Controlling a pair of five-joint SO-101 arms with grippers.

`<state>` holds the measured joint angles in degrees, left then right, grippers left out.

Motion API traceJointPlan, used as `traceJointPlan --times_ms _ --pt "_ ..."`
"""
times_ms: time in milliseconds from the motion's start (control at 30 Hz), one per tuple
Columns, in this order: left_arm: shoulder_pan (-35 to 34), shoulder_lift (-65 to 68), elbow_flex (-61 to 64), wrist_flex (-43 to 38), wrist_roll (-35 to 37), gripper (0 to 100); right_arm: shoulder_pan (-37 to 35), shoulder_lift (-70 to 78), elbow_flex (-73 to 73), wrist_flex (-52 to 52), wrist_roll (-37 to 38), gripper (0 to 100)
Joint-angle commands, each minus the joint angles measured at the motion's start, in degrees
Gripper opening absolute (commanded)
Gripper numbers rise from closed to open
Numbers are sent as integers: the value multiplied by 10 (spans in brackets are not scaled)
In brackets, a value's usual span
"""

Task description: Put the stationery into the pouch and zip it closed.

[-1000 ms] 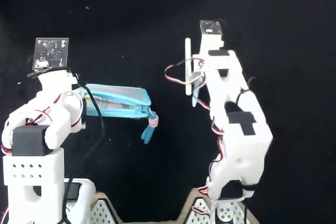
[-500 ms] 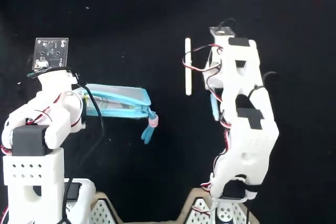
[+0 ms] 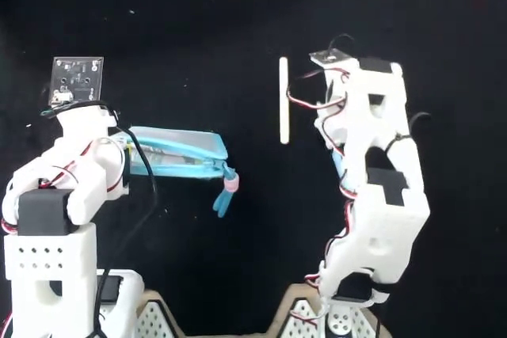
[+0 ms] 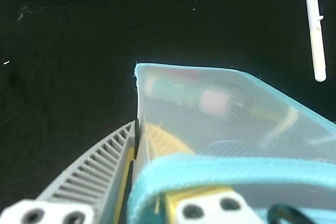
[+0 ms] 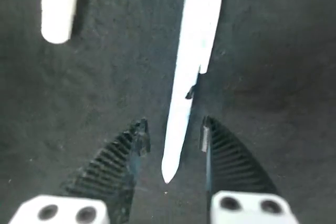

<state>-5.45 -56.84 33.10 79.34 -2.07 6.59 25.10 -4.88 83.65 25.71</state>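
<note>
Black is the colour of the counter [image 3: 198, 29] under both arms. On my left, the left claw [image 4: 139, 129] is clamped on one end of the teal mesh pouch [image 3: 178, 152]. The pouch is held up above the counter with its zip tag [image 3: 227, 189] trailing off the other end, toward the middle. Through the mesh I can make out several coloured items [image 4: 212, 100] already inside.

Two pieces lie outside. A white pen [image 3: 283, 100] rests on the counter between the arms, and near it a pale blue pen [image 5: 191, 51] lies under the right arm. The right claw [image 5: 173, 127] is spread open and low, with one jaw on either side of the blue pen's tip, not touching it as far as I can tell.

I judge the task partly done. Some stationery is packed, two pens are left to carry over, and the zip comes after that. I cannot tell whether the pouch mouth is open.
</note>
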Motion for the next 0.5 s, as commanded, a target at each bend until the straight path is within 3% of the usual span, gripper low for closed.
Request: traceJointPlan --times_ms 0,233,467 --pt "-6 0 -1 -6 4 33 -21 -22 -57 -12 6 153" --pt "-6 0 0 -6 4 33 -21 70 -160 -50 4 155" --pt "-4 0 0 -6 4 33 -25 166 -262 0 6 155"
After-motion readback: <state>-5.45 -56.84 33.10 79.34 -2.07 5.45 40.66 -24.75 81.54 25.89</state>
